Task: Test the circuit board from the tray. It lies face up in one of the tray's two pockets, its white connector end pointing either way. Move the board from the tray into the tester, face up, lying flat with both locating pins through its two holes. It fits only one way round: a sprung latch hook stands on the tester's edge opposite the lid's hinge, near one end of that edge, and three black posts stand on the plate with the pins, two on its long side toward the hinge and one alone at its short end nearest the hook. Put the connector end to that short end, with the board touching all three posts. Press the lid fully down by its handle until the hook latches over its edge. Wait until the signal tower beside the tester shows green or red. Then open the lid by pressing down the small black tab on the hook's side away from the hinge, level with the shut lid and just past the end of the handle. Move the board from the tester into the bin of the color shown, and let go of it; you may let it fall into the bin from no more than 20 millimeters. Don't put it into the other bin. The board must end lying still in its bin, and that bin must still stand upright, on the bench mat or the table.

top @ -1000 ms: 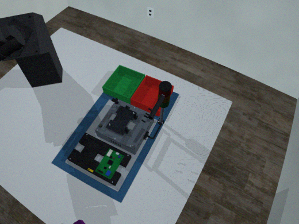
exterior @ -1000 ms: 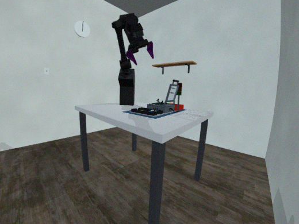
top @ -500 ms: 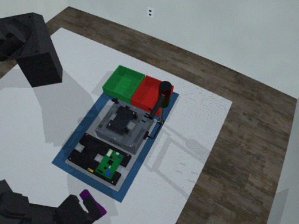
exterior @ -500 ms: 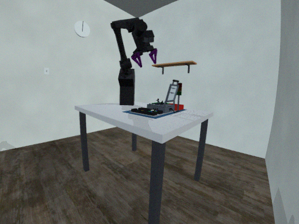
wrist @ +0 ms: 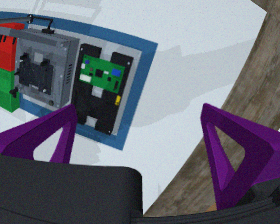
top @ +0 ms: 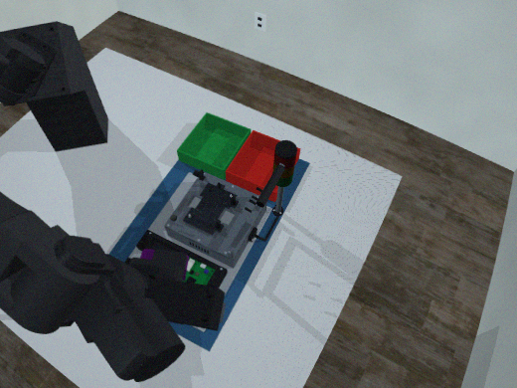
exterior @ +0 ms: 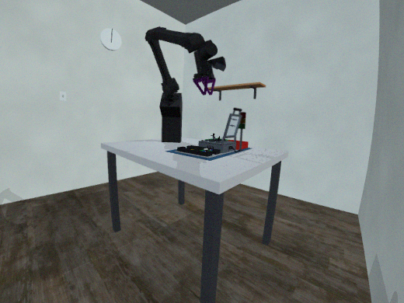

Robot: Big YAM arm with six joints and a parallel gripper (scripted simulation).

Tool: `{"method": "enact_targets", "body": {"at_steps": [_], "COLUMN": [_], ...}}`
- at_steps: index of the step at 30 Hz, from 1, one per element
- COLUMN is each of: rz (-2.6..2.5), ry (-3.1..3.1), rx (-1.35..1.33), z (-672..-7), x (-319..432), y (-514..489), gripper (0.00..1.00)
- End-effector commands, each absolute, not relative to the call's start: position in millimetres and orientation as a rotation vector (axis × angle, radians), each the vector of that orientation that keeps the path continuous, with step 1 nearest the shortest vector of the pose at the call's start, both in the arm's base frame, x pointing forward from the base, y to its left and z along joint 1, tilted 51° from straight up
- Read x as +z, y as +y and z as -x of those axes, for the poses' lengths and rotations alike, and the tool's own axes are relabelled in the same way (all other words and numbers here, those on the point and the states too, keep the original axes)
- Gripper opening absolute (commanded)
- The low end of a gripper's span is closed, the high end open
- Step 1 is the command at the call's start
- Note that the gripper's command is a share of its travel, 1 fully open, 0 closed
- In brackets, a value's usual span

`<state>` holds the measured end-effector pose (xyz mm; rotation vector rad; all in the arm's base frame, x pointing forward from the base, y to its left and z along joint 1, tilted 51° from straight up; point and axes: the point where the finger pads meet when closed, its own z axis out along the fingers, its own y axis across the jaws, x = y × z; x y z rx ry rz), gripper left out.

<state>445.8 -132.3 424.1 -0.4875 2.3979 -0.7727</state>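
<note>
The green circuit board [wrist: 103, 75] lies face up in one pocket of the black tray [wrist: 103, 91]; in the top view the arm hides most of it, only a corner of the board [top: 200, 274] shows. The grey tester [top: 220, 218] stands behind the tray with its lid [exterior: 231, 125] raised. The signal tower [top: 284, 165] beside it shows no clear light. My gripper [exterior: 204, 85] with purple fingers is open and empty, high above the table. In the wrist view the gripper [wrist: 140, 141] frames the tray from far up.
A green bin [top: 215, 144] and a red bin [top: 255, 164] stand side by side behind the tester on the blue mat [top: 204, 223]. A wooden shelf [exterior: 238, 85] hangs on the wall behind the table.
</note>
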Motion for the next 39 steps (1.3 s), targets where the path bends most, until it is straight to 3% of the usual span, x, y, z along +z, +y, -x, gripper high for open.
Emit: {"method": "enact_targets", "body": {"at_steps": [1,21,37,38,39], "rz": [0.744,1.874,2.035,2.035,2.035], "ry": [2.369,2.118,2.046,2.046,2.046], "rx": [-0.841,-1.328,-1.41,-1.41,-1.41], "z": [-447,-394,-391,-391,-391], "x": [418,337,335,335,335], "y": [-114,-49,-48,-48,-48], "gripper": [1.0,1.0,1.0,0.92,0.92]}}
